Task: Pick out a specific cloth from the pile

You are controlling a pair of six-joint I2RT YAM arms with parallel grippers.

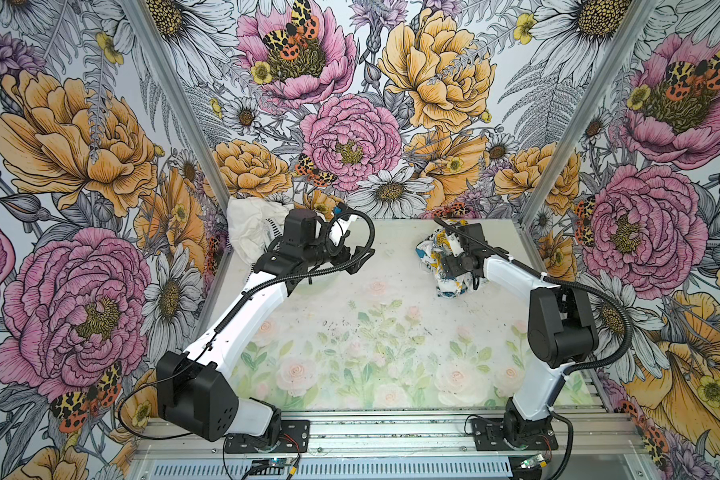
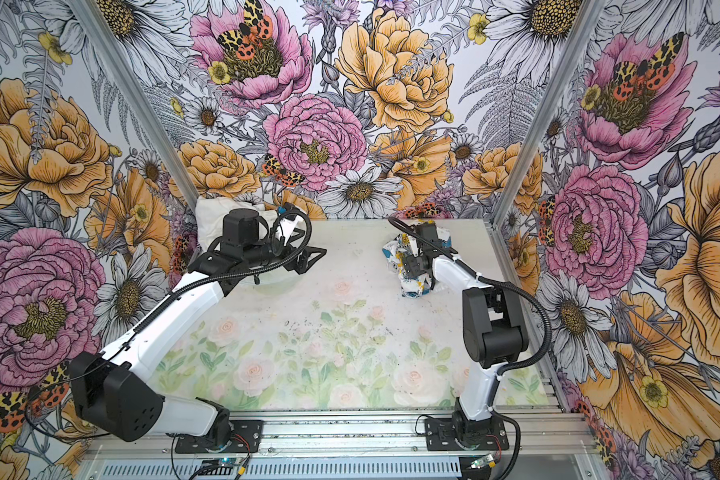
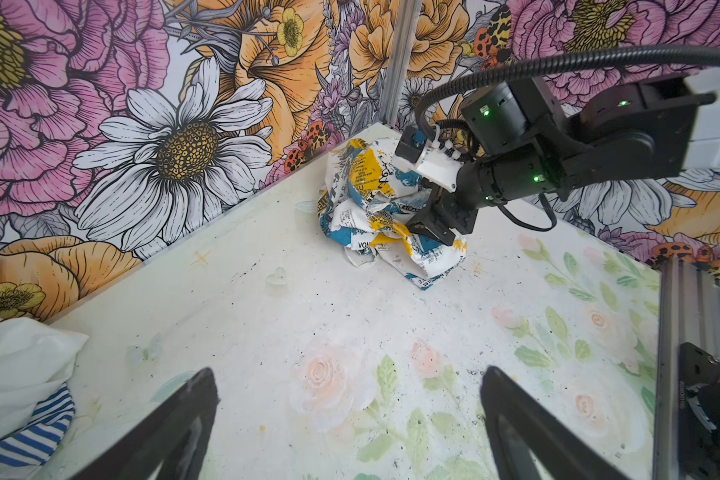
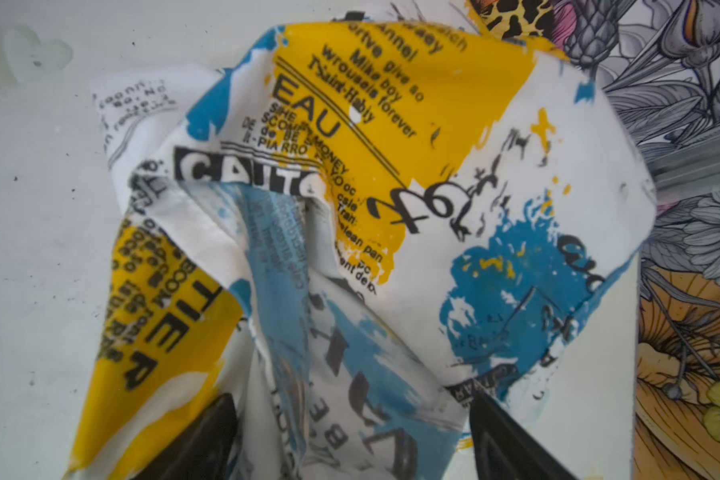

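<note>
Fingers (image 4: 213, 432) of right gripper (image 4: 352, 401) stand wide apart; the cloth (image 4: 391, 187) sits slack between them, seemingly ungripped, at the worktop (image 1: 350, 332) far right corner. Beside it, left gripper (image 3: 348, 374) is wide and empty. Cloth is well apart from the pile (image 1: 246, 224) at the far left corner, so only withdrawal is left. Count: one printed cloth, one plain white cloth (image 3: 17, 361), one striped cloth (image 3: 30, 440).

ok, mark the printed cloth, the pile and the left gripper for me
printed cloth (image 4: 391, 104): right wrist view, on its big yellow patch.
pile (image 1: 246, 224): in a top view, on its white bulk, far left corner of the table.
left gripper (image 3: 348, 374): left wrist view, midway between its open fingertips.
</note>
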